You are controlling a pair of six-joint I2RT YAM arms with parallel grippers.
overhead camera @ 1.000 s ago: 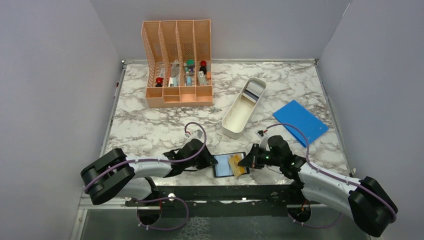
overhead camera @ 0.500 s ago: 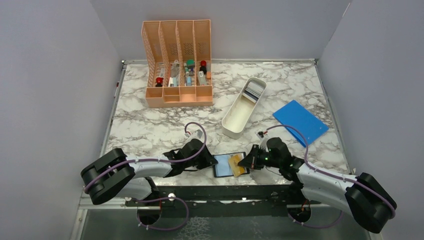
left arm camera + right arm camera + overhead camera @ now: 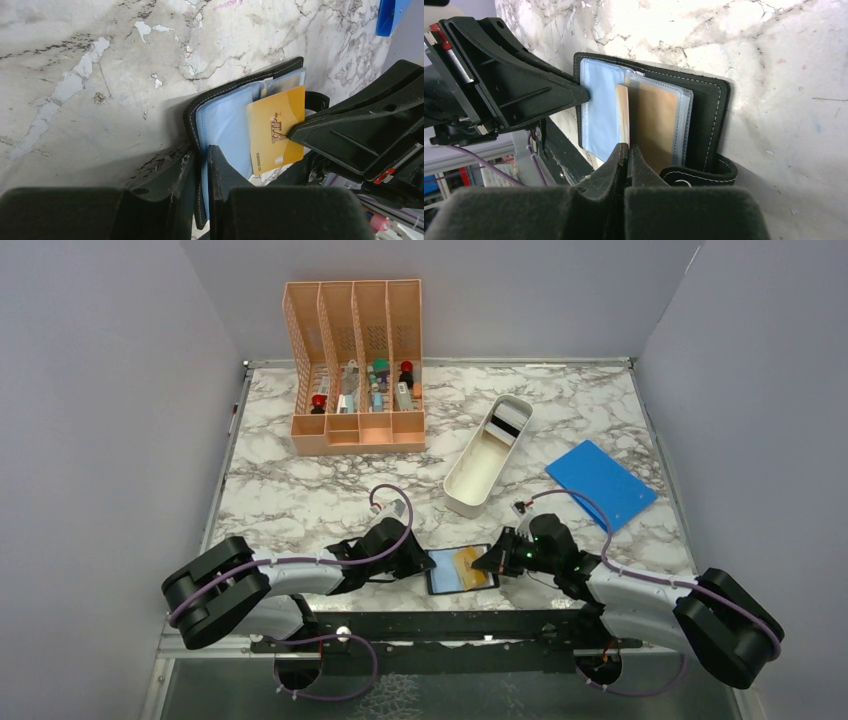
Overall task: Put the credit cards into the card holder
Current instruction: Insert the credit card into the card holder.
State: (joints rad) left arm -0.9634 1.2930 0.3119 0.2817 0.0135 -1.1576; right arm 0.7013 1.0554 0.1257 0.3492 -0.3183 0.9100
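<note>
Seen from above, the open black folding card holder [image 3: 447,580] lies at the marble table's [image 3: 300,500] near edge. Our left gripper [image 3: 202,156] pinches its left cover. Our right gripper [image 3: 628,150], rightward of it, clamps the gold plastic card [image 3: 655,120], which is still outside the clear sleeve [image 3: 686,107].

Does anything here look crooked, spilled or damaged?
Only the gold card stands out. It is still outside the clear sleeve of the open card holder, slightly tilted, pinched by the right gripper. Nothing looks spilled or damaged.
</note>
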